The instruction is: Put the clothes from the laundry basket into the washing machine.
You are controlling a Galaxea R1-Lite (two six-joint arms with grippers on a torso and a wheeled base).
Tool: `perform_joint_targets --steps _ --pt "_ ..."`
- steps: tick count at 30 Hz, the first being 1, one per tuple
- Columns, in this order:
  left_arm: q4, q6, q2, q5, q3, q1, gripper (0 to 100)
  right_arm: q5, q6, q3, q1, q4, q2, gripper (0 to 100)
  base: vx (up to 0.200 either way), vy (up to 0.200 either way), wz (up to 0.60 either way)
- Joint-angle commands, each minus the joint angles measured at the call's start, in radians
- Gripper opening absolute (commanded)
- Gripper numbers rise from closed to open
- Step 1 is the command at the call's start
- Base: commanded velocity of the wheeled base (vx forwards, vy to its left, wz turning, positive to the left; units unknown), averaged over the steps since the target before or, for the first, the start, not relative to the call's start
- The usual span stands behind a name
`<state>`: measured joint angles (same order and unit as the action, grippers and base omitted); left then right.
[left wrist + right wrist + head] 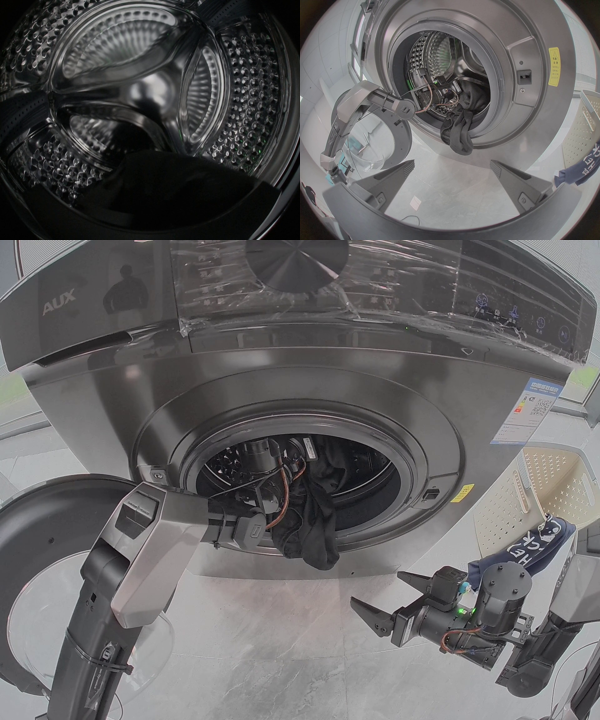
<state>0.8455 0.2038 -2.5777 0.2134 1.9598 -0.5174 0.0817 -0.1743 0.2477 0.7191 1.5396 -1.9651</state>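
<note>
The grey washing machine [325, 384] stands with its round opening facing me. My left gripper [270, 459] is inside the drum [247, 93], beside a black garment [312, 521] that lies half in the drum and hangs over the lower lip of the opening [461, 134]. In the left wrist view dark cloth [175, 190] covers the drum's floor. My right gripper [377, 590] is open and holds nothing, high above the floor in front of the machine [453, 168]. To its right, a navy garment with white print [531, 546] drapes over the rim of the cream laundry basket [556, 490].
The machine's round glass door [37, 565] is swung open to the left, and my left arm passes over it. Grey tiled floor [281, 640] lies below the opening. The perforated basket [581, 134] stands close against the machine's right side.
</note>
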Motion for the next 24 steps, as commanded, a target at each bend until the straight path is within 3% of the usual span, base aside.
perform_joint_targets --steps 1,4,7,8,12,24 --pt "0.004 0.0 0.057 -0.002 -0.117 -0.006 100 0.0 -0.001 -0.001 -0.001 0.001 -0.001 100 0.0 0.0 0.0" --pt "0.001 -0.001 0.128 -0.017 -0.254 -0.019 100 0.0 0.001 -0.001 -0.001 0.001 -0.001 100 0.0 0.0 0.0" --pt "0.001 -0.001 0.128 -0.017 -0.254 -0.019 100 0.0 0.001 -0.001 -0.001 0.001 -0.001 100 0.0 0.0 0.0" --pt "-0.023 -0.003 0.195 -0.048 -0.395 -0.033 100 0.0 0.001 0.001 0.0 0.001 -0.001 100 0.0 0.0 0.0" --pt "-0.031 -0.003 0.241 -0.091 -0.518 -0.05 100 0.0 0.001 -0.001 0.0 0.001 0.0 100 0.0 0.0 0.0" --pt "-0.028 -0.021 0.2 -0.094 -0.588 -0.056 100 0.001 0.001 0.001 0.002 0.001 0.0 100 0.0 0.0 0.0"
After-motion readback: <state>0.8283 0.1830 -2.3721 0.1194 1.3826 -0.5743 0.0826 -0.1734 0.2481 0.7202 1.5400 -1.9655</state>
